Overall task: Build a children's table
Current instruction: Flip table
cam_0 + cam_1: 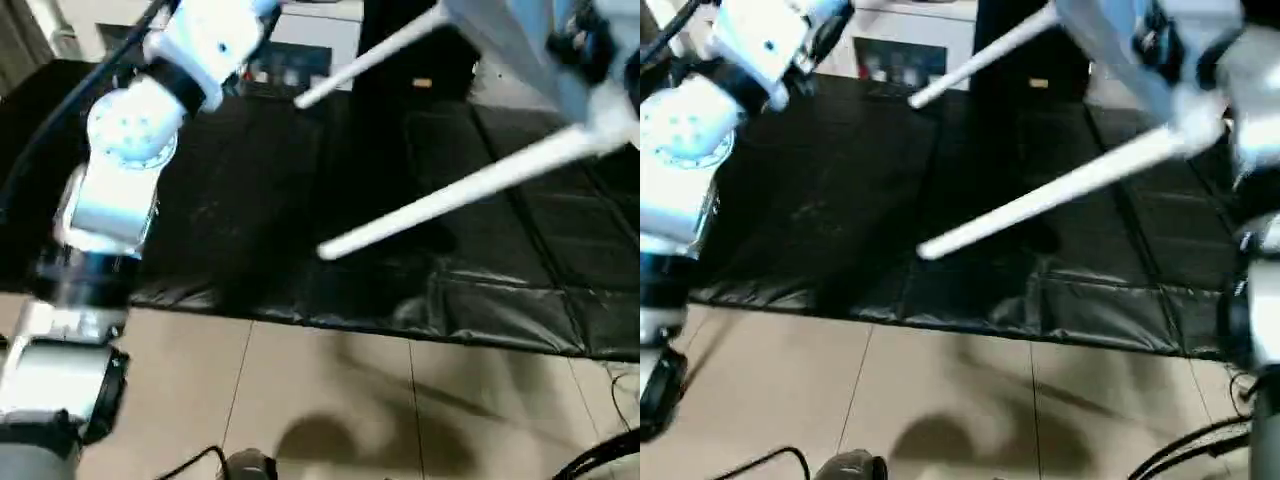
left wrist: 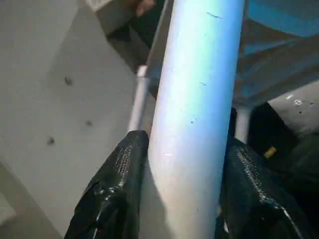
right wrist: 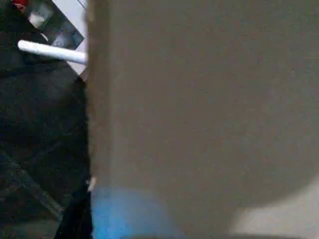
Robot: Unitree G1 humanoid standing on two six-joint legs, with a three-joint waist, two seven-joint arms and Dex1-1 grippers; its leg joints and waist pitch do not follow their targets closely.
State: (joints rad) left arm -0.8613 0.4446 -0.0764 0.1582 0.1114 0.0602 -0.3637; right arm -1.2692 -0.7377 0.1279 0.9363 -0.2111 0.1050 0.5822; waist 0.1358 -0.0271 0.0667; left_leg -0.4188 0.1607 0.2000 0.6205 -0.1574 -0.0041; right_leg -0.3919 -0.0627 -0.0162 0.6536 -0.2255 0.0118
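Note:
The children's table hangs tilted in the air at the upper right, its white tabletop [image 1: 500,45] raised above the mat. Two white legs slant down to the left from it, an upper leg [image 1: 370,62] and a lower leg [image 1: 450,195]. My right gripper [image 1: 580,42] is black and clamps the tabletop's edge. The right wrist view looks straight onto that flat slab [image 3: 199,99]. In the left wrist view my left gripper [image 2: 187,164] holds another white leg [image 2: 199,74], with a black finger [image 2: 119,169] pressed against each side. My left forearm [image 1: 130,130] rises at the left.
A black padded mat [image 1: 250,200] covers the floor under the table. Tan tiles [image 1: 300,400] lie nearer to me, with a cable [image 1: 190,465] at the bottom edge. A white cabinet [image 1: 300,45] stands at the back.

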